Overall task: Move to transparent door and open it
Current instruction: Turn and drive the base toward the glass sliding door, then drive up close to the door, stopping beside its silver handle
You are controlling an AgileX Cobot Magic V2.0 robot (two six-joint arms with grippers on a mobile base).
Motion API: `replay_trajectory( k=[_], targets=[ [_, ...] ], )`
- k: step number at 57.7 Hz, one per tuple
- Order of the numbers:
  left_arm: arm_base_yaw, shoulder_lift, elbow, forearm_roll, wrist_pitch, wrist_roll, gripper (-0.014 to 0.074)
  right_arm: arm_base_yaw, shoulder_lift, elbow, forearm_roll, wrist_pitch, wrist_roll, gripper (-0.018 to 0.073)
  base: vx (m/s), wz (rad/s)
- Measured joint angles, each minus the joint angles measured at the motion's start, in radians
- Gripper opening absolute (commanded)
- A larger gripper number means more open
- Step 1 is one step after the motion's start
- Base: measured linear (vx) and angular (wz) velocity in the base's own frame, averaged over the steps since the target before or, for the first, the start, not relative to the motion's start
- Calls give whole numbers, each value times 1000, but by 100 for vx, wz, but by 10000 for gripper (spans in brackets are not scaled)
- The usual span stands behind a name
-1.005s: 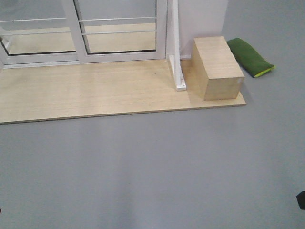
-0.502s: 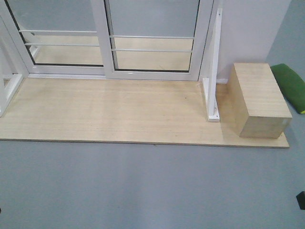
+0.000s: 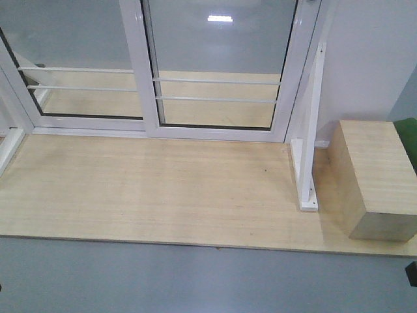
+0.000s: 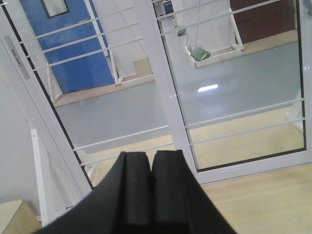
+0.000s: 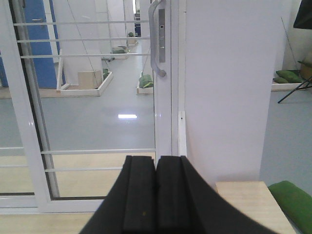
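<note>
We see the transparent door (image 5: pixel 97 97) beyond the right fingers (image 5: pixel 139 195): clear glass, white frame, thin bars, grey curved handle (image 5: pixel 157 39) above. Right and left fingers (image 4: pixel 136 195) pressed together, empty.

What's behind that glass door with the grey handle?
Through the transparent door, a shiny grey floor, a blue door and green bags. The white wall beside it hides only part of what lies to the right.

The left pincer (image 4: pixel 150 157) and right pincer (image 5: pixel 156 160) are each matte black, two flat slabs with squared tips.
</note>
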Motion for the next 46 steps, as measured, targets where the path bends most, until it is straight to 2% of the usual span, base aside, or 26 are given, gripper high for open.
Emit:
replay_trajectory(
  k=[46],
  targets=[
    [0, 0, 0, 0, 0, 0, -6, 0, 0, 0, 0, 0, 0, -9, 41, -6]
  ],
)
